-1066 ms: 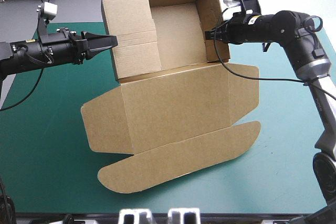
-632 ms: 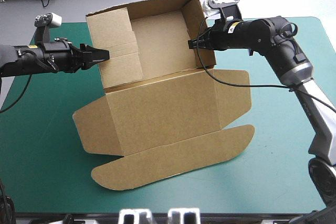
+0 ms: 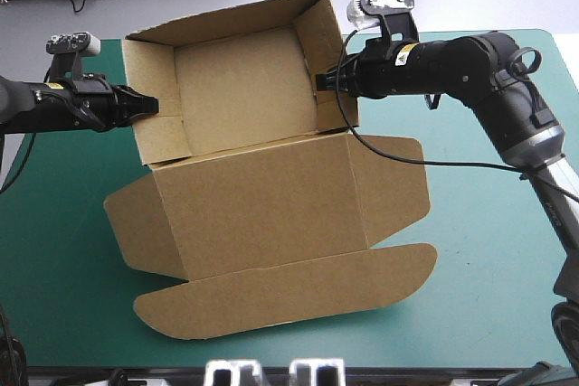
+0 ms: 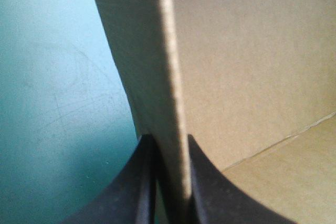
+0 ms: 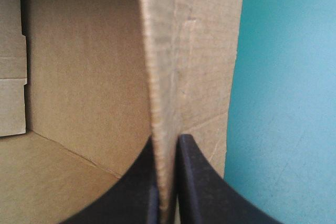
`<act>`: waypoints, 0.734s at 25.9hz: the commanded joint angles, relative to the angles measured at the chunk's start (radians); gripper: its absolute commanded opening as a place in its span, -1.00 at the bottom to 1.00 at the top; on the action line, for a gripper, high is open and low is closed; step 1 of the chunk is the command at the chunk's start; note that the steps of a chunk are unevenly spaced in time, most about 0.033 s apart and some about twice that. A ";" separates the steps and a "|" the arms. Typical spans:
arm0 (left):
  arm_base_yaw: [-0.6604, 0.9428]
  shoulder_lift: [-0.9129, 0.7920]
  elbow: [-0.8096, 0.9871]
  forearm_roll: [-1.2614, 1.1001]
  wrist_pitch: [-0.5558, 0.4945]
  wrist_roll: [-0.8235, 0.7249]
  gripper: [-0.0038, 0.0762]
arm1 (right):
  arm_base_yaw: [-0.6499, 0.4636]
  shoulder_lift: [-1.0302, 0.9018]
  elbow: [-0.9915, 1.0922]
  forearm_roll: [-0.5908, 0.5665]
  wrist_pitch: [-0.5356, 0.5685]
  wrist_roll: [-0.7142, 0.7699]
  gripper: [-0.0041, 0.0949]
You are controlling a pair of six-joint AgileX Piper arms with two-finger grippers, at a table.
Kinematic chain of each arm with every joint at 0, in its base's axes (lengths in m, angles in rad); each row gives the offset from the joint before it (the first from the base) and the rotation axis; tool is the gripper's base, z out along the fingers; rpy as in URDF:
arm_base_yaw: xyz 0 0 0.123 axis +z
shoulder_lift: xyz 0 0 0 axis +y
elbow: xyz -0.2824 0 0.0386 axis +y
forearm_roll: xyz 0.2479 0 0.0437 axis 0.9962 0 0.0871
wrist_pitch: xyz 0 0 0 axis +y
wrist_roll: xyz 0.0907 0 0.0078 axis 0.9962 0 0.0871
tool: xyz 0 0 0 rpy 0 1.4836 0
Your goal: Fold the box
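High view has the brown box [image 3: 262,214] mid-table, tray toward the far edge and lid spread flat toward the near one. The left gripper [image 3: 152,106] is pinched on the tray's left wall and the right gripper [image 3: 319,84] on its right wall (each wrist view shows black fingers [image 5: 142,182] nipping thin board, all but together). My worry from here is an uneven pull, since each bite takes only a wall's edge and the board could slip out, crease or untuck. The teal-green cover [image 3: 488,259] looks smooth, with free space either side and less beyond the tray.
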 commanded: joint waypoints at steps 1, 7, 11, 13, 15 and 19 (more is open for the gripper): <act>-0.033 -0.037 -0.028 -0.153 0.005 0.013 -0.93 | 0.007 -0.047 -0.033 0.041 0.010 0.035 -0.92; -0.325 -0.022 -0.028 0.145 -0.156 -0.205 -0.93 | 0.007 0.011 -0.031 -0.141 0.226 0.132 -0.92; -0.432 0.021 -0.028 0.290 -0.220 -0.345 -0.93 | 0.007 0.097 -0.031 -0.154 0.265 0.132 -0.92; -0.458 0.056 -0.028 0.306 -0.239 -0.366 -0.93 | 0.007 0.139 -0.031 -0.149 0.268 0.132 -0.92; -0.470 0.108 -0.028 0.306 -0.244 -0.382 -0.93 | 0.007 0.180 -0.031 -0.147 0.255 0.132 -0.92; -0.472 0.218 -0.028 0.314 -0.271 -0.382 -0.93 | 0.007 0.240 -0.031 -0.141 0.206 0.137 -0.93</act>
